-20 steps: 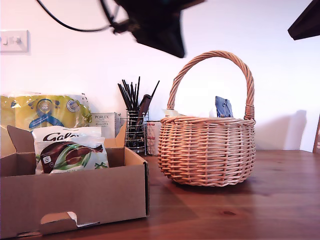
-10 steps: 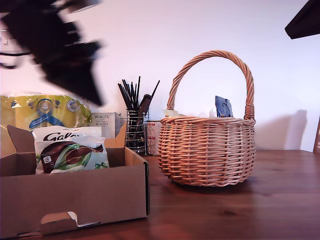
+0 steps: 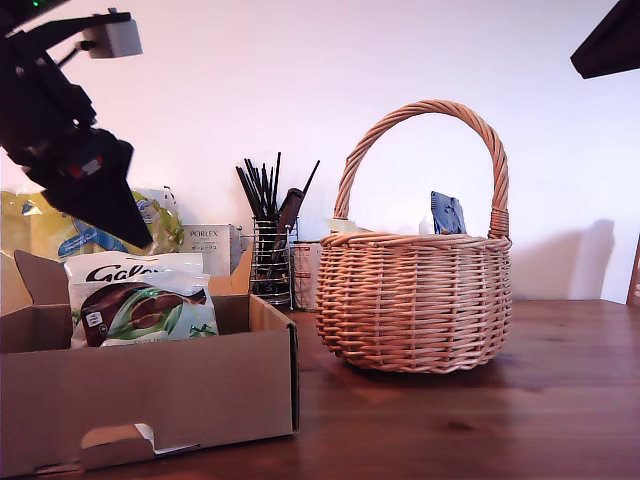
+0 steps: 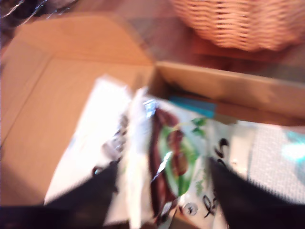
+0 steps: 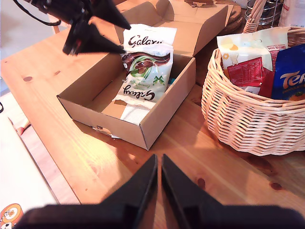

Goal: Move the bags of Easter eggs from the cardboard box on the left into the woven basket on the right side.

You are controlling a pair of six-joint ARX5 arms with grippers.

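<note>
The white Galaxy bag (image 3: 140, 305) (image 5: 145, 67) leans upright in the cardboard box (image 3: 150, 390) (image 5: 162, 114) at the exterior view's left. My first gripper (image 3: 125, 225) (image 5: 125, 38) hangs open just above it. In the blurred first wrist view its dark fingers (image 4: 105, 191) straddle the bag (image 4: 171, 148). The woven basket (image 3: 415, 300) (image 5: 238, 114) holds the red bag (image 5: 245, 71) and the blue Terry's bag (image 5: 290, 78) (image 3: 447, 213). My second gripper (image 5: 158, 176) is shut on nothing, high above the table in front of box and basket.
Behind the box stand a big yellow pack (image 3: 60, 225), a white Porlex box (image 3: 210, 245) and a black wire utensil holder (image 3: 270, 260). A cream packet (image 5: 238, 45) also sits in the basket. The second arm (image 3: 610, 45) shows at the exterior view's top right. The wooden table (image 3: 500, 420) runs rightward.
My first arm has swung from above the basket's handle to the exterior view's left and dropped over the cardboard box. The bags, the basket and the second arm have stayed put.
</note>
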